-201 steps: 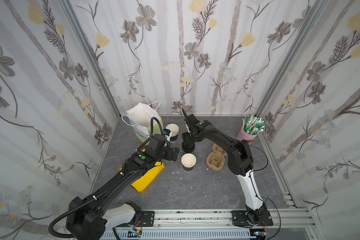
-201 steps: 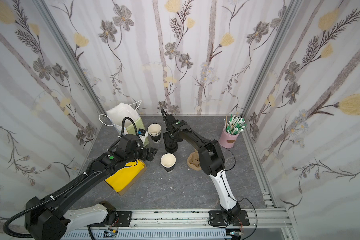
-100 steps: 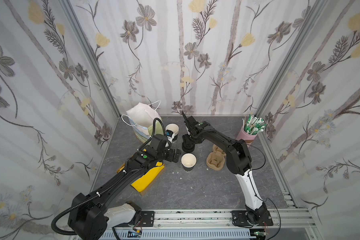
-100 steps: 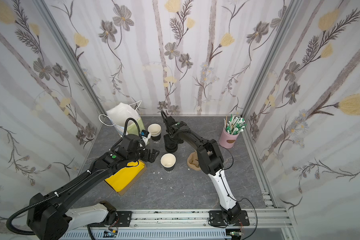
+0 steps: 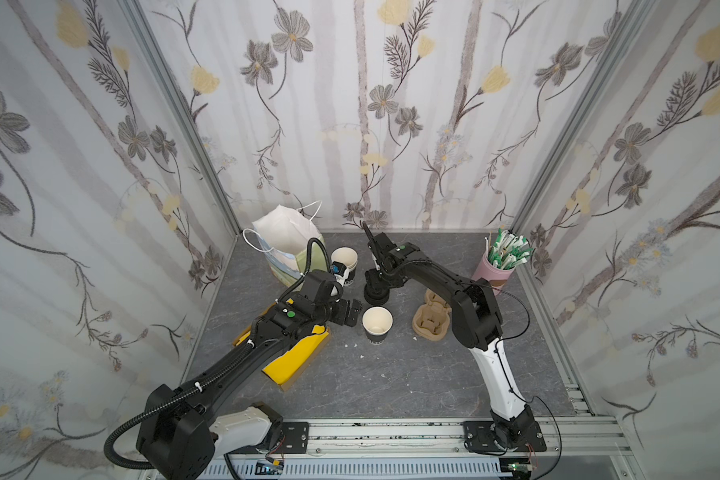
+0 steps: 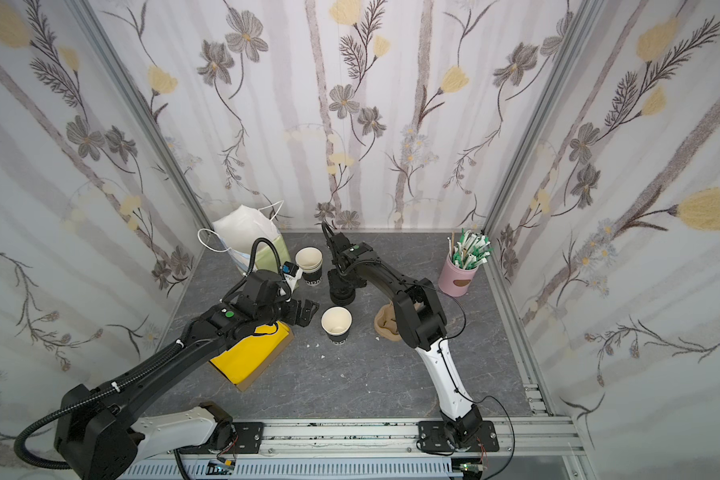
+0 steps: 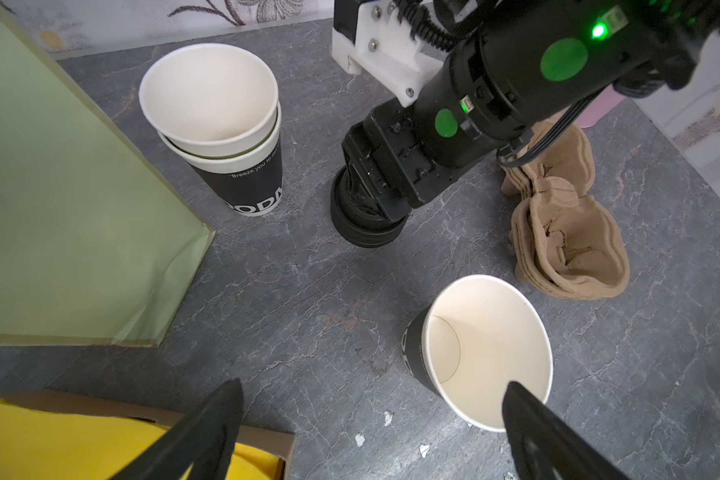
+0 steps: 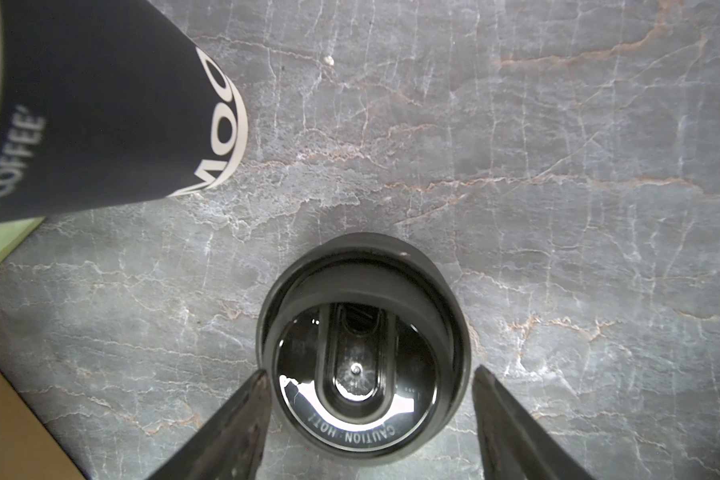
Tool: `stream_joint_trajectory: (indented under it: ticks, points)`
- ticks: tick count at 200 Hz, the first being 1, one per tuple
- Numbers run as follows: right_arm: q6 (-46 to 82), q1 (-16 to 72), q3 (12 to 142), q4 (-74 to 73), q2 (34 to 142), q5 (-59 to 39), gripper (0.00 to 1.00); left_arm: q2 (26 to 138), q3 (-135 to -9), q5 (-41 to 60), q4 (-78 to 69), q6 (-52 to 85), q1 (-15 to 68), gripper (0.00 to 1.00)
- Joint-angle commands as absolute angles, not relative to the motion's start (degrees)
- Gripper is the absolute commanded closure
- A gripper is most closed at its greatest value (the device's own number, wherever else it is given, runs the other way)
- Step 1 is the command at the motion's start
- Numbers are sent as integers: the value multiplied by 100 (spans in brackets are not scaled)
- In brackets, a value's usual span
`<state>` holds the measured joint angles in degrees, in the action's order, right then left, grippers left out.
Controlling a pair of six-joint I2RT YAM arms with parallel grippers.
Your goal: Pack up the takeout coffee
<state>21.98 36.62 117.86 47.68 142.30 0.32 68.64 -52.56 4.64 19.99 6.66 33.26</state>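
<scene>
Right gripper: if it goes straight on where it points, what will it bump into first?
Probably the stack of black domed plastic lids, straight below the right gripper, whose open jaws straddle the top one.

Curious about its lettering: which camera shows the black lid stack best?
Right wrist: the lid stack from above, lettering readable. Left wrist shows its side, partly hidden; both top views, a small dark shape.

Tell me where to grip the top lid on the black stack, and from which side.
Grip the top sip lid by its round outer rim, on opposite sides, coming straight down. It sits dome up and level on the lid stack, so only the rim offers an edge. The right gripper straddles it, jaws open; probably pinch high to leave the lid beneath.
</scene>
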Motion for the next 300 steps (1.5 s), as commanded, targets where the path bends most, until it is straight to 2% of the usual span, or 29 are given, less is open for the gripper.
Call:
stream_joint_trajectory:
  ticks: [1,79,300]
  points:
    - [2171,3673,11865,4702,14265,-22,24,6821,-5221,412,1898,749,3314,0]
    - [2094,3729,11917,4808,14293,57,26,6742,-5111,428,1907,722,3321,0]
    - [1934,3806,12164,5081,14502,42,22,6727,-5082,389,1907,879,3314,0]
